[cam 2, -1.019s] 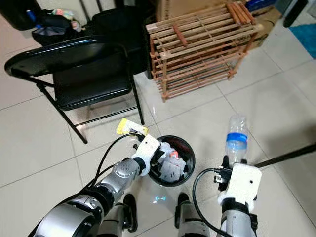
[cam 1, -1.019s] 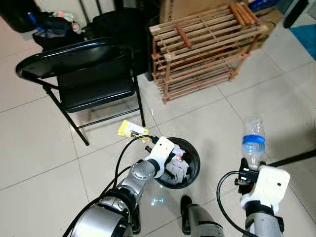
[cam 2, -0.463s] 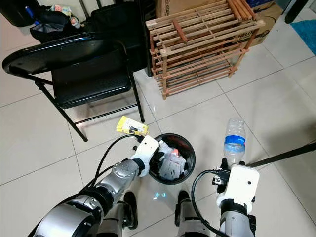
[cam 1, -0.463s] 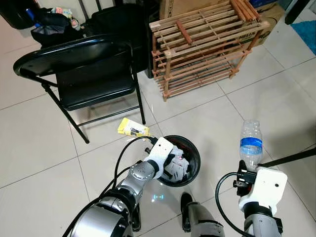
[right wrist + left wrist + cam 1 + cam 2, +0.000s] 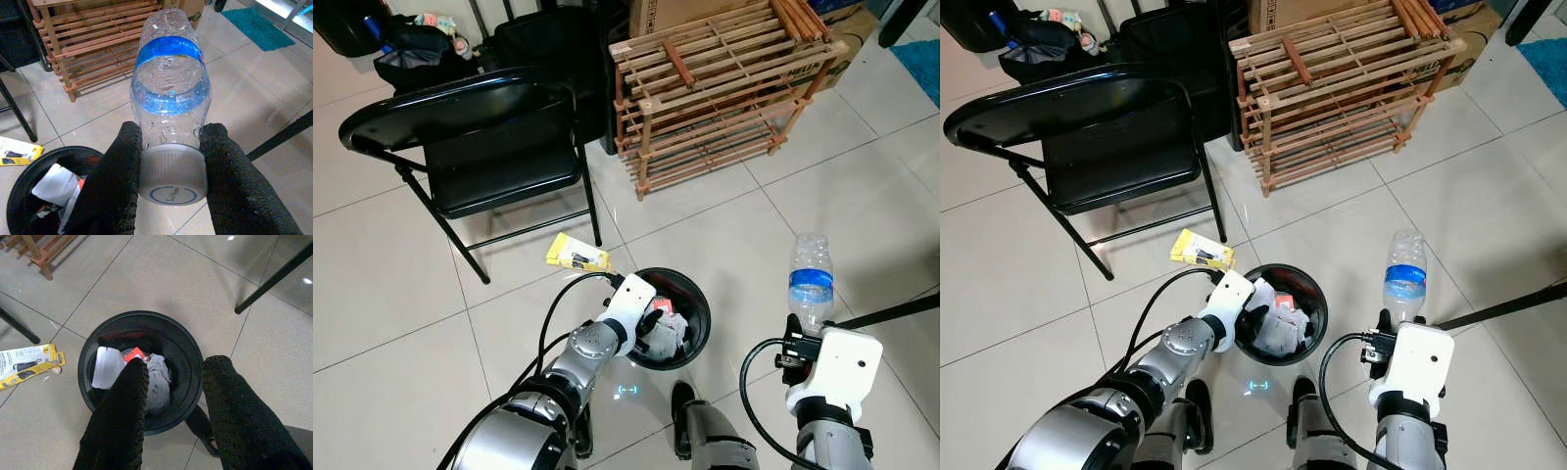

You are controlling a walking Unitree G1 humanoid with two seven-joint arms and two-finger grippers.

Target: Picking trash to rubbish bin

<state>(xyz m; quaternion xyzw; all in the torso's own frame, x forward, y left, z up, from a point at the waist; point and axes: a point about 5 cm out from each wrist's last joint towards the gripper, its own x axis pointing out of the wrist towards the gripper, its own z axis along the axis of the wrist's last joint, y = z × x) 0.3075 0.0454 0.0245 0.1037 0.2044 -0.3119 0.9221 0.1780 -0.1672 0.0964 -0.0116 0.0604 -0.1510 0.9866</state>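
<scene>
Black bin (image 5: pixel 699 315) with crumpled paper (image 5: pixel 108 367)

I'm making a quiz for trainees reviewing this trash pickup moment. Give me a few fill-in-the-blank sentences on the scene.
1. The right gripper is shut on a plastic ____.
2. The left gripper, fingers open, hangs over the round black ____.
3. The yellow packet lies on the floor tiles beside the leg of the black folding ____.
4. The bottle's label band is ____.

Missing words: bottle; bin; chair; blue
</scene>
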